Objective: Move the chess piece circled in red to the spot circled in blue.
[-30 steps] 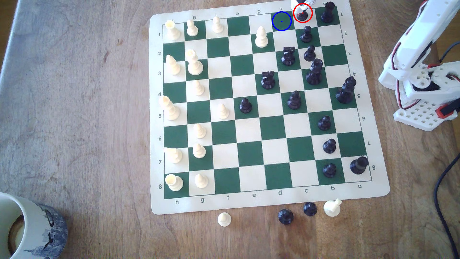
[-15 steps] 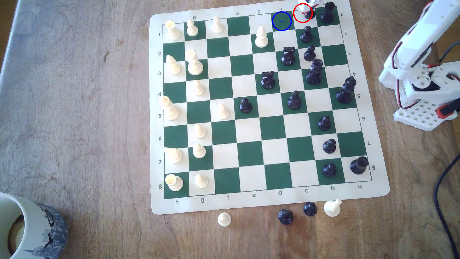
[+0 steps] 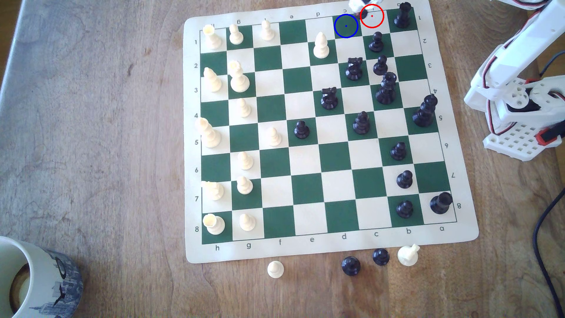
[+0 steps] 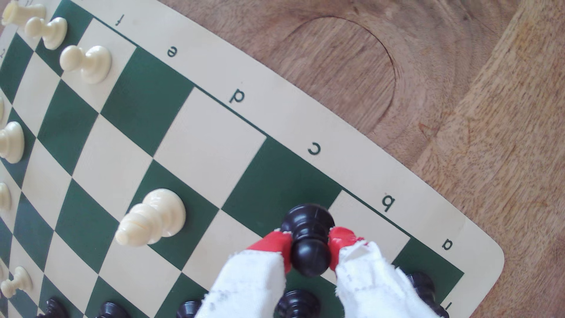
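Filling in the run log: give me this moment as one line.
phase: carrying | gripper: shut on black pawn | pawn: lifted, at left edge of red ring | blue-ringed square: empty, not yet reached

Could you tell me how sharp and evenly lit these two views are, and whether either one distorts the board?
Exterior view: soft daylight, mild overall blur, the gripper cut off at the frame edge. Wrist view: sharp on the black pawn, which carries small glossy highlights; the board lines bow, suggesting wide-angle distortion.

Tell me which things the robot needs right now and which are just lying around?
Needed: black pawn, pinched in the pincer; blue-ringed green square.

Just lying around: mug, four pieces off the board such as the cream pawn, and the black rooks on the board.
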Controlling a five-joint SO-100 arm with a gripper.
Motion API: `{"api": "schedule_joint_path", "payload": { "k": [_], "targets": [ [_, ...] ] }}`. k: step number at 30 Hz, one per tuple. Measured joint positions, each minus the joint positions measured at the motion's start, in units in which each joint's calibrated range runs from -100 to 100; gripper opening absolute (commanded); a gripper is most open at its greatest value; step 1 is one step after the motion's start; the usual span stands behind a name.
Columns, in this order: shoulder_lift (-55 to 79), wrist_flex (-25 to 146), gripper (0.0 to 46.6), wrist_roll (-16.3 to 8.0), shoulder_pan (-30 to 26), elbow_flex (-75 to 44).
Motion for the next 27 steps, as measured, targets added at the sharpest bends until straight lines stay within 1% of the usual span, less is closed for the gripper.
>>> {"api": "schedule_joint_path", "payload": {
  "k": [9,18,27],
  "targets": [
    [4.8,-3.3,0.3,-0.2,-0.8,-0.8],
    [7.1,-5.2,0.3,-0.2,-2.1,-0.8],
    [8.6,-5.7,0.3,-0.2,-2.1,-0.8]
  ]
}}
